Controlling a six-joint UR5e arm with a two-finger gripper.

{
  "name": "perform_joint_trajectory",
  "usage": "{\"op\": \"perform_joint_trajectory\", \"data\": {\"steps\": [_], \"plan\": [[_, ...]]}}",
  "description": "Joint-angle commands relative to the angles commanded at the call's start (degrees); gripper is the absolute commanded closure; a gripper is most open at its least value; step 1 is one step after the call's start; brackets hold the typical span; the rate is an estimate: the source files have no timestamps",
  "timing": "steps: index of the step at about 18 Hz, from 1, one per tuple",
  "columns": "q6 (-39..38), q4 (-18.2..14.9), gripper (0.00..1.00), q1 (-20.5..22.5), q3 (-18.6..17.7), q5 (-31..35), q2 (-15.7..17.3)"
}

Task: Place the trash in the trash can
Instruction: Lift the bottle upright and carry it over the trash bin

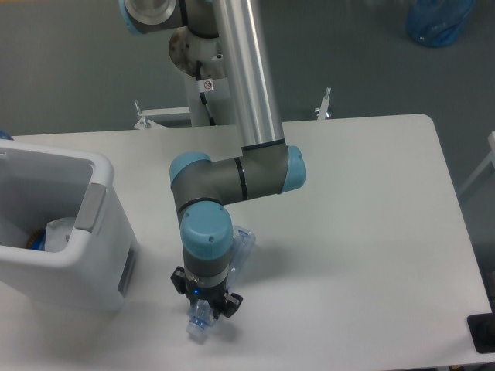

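One bottle [232,255], one tissue [58,232], one bin [93,209]

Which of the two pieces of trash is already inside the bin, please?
The pale tissue lies inside the trash can; the plastic bottle is outside, at the gripper.
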Motion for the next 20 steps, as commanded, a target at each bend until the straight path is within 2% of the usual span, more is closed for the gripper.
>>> {"op": "perform_joint_trajectory", "data": {"steps": [5,7,10,14,17,20], "plan": [[-0.17,-0.09,0.56,1.31,2.19,-0.7,3.24],[-1.31,-0.09,0.56,2.54,2.99,-3.15,4.74],[-5.17,-0.09,0.56,5.0,5.09,-11.84,8.78],[-8.78,-0.09,0.56,6.24,7.99,-18.7,12.3],[-14.66,-0.09,0.56,6.33,10.46,-29.31,16.34],[-15.29,0.0,0.56,7.56,10.81,-37.68,17.67]]}}
